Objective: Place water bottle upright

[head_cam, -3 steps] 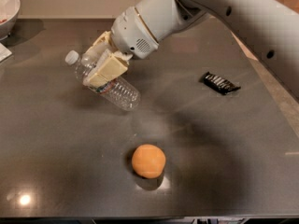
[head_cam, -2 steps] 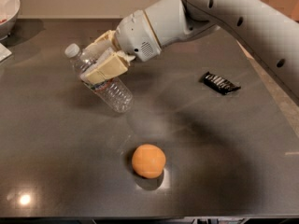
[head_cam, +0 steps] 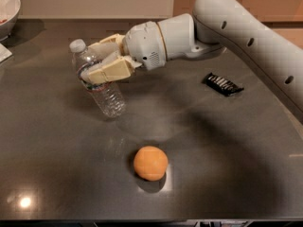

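Gripper [head_cam: 91, 62] clenched on water bottle [head_cam: 108, 97], upper body, at label. Bottle tilted, cap up-left, base low over table [head_cam: 52, 145]; contact unclear. High grip leaves base free for set-down, prob. Orange ball [head_cam: 150, 163] well apart, no obstruction.

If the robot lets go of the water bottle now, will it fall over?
Probably: the water bottle leans, cap up-left, with the gripper shut around its middle, so released now it would likely tip. Its round ribbed body might then roll on the smooth table. Thin clear plastic probably squashes a little.
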You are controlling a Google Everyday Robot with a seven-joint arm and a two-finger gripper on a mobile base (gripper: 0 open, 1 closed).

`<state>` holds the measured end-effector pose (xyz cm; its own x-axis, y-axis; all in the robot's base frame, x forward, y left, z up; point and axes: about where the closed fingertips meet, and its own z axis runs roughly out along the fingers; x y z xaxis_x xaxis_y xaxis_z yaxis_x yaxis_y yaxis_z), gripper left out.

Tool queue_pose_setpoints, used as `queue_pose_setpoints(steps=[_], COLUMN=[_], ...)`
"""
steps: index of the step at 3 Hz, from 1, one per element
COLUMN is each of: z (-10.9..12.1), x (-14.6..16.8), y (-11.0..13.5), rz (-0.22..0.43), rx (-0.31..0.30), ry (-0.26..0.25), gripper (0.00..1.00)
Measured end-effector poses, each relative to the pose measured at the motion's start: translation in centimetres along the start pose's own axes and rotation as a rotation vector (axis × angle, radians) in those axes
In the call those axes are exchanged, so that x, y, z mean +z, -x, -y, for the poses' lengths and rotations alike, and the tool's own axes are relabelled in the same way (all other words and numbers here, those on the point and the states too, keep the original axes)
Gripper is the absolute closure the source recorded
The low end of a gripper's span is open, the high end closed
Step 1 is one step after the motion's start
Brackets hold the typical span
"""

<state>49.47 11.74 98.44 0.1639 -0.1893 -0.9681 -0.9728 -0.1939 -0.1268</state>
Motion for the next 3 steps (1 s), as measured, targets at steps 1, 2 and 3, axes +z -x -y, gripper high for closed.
queue_pose_setpoints(steps=[1, 2, 3], z=[-0.2, -0.5, -0.7], x=[0.3, 0.5, 0.4], y=[-0.3, -0.9, -1.4], rz=[0.067, 0.124, 0.179], rx=[0.011, 0.026, 0.030], ry=[0.010, 0.028, 0.031], gripper=[1.00, 1.00, 1.00])
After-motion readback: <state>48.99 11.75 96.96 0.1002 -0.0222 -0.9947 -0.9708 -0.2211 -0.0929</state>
